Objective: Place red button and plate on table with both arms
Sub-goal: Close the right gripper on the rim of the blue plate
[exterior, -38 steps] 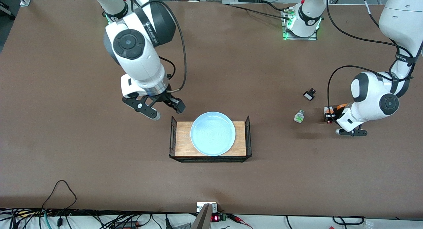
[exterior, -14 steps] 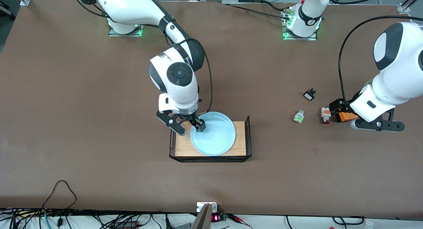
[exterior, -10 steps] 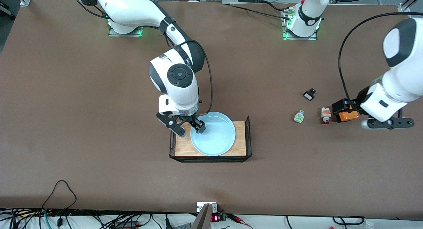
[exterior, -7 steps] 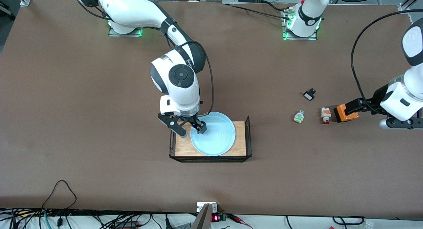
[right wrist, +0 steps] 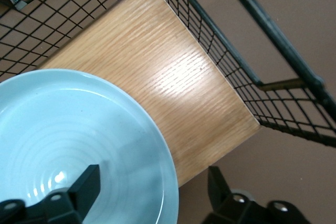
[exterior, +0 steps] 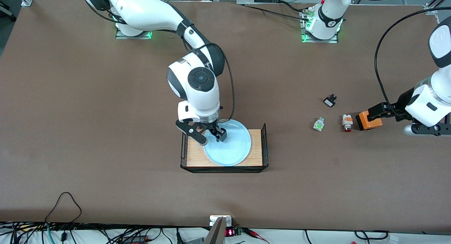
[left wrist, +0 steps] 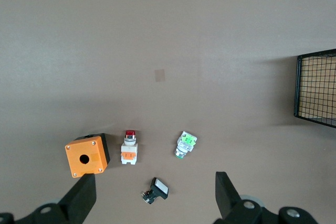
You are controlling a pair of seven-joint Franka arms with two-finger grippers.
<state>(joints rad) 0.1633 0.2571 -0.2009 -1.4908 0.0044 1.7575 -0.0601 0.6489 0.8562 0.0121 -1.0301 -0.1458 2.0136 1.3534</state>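
The light blue plate [exterior: 229, 145] [right wrist: 63, 129] lies in a wooden tray on the table [exterior: 105, 131]. My right gripper [exterior: 212, 137] [right wrist: 152, 184] hangs open astride the plate's rim toward the right arm's end. One finger is over the plate's inside and the other is outside the rim. The red button [exterior: 347, 122] [left wrist: 129, 148] stands free on the table toward the left arm's end. My left gripper [exterior: 394, 120] [left wrist: 152, 190] is open and empty, up in the air over the small parts there.
The wooden tray [exterior: 195, 156] [right wrist: 173, 77] has black wire ends [left wrist: 317, 90]. Around the red button lie an orange box with a hole [exterior: 368, 120] [left wrist: 85, 156], a green-and-clear part [exterior: 318, 124] [left wrist: 185, 144] and a black switch [exterior: 329, 101].
My right gripper came from beside the tray to the plate's rim and slid a little along it. My left gripper let the red button go and drew away toward its end of the table.
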